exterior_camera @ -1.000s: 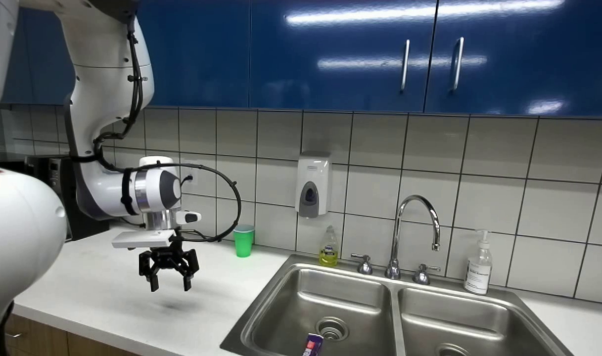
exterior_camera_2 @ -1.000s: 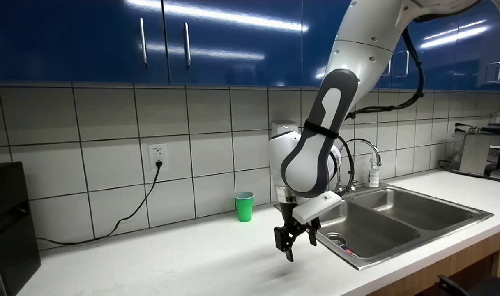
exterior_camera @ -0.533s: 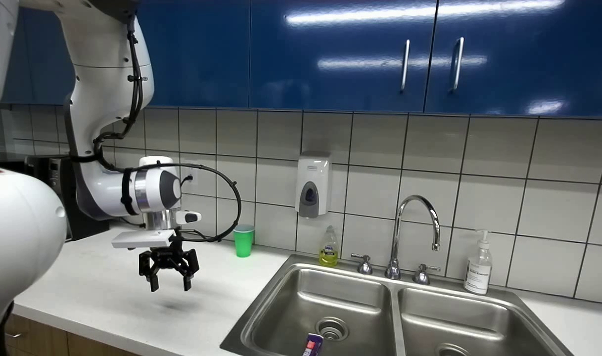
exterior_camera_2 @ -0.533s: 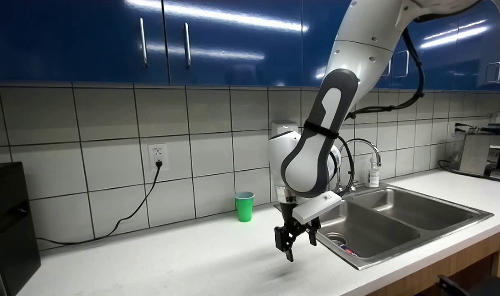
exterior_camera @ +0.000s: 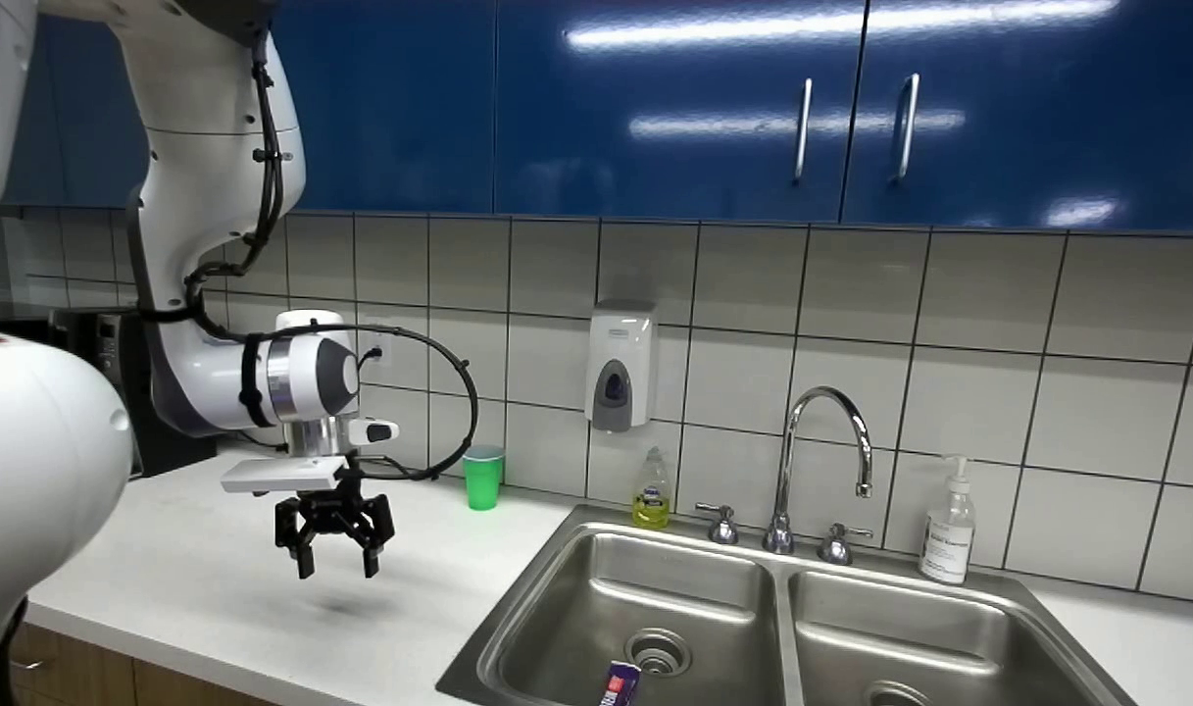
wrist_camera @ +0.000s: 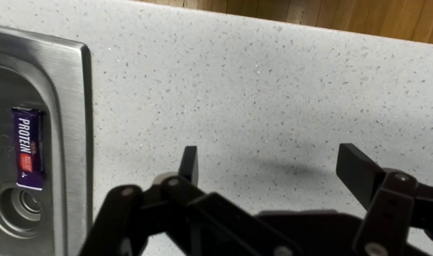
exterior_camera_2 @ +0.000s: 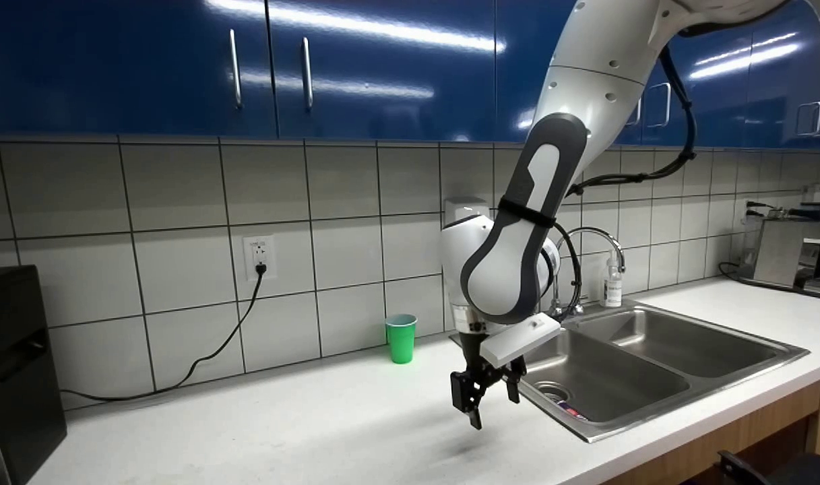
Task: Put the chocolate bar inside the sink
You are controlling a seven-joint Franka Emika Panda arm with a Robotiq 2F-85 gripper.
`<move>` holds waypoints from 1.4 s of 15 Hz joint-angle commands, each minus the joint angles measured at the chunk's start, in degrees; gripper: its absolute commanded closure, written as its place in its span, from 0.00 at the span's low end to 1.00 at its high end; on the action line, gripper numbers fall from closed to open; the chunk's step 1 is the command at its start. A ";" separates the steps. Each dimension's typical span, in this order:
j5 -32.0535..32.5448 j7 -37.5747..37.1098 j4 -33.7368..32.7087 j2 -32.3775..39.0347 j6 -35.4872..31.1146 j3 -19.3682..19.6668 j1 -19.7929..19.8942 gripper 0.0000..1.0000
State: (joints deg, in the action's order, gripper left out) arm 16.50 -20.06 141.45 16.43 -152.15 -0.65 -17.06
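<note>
The chocolate bar, in a purple wrapper, lies in the sink's left basin beside the round drain. It shows in both exterior views and at the left of the wrist view. The stainless steel double-basin sink shows in both exterior views; its rim and one basin show in the wrist view. My gripper is open and empty above the white counter, to the left of the sink in both exterior views. The wrist view shows only counter between its spread fingers.
A green cup stands by the tiled wall. A chrome faucet, a yellow soap bottle and a white pump bottle stand behind the basins. A dark appliance stands at the counter's left. Blue cabinets hang above.
</note>
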 commanded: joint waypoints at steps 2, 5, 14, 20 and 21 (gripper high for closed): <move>0.85 -1.96 4.38 -4.44 -0.69 -0.30 -0.31 0.00; 0.15 -1.37 7.11 -6.79 -0.68 -1.07 0.16 0.00; 0.23 -0.18 9.59 -8.33 -0.17 -2.61 1.47 0.00; 0.22 -0.17 10.18 -9.00 -0.16 -2.75 1.58 0.00; 0.22 -0.17 10.19 -9.00 -0.16 -2.75 1.58 0.00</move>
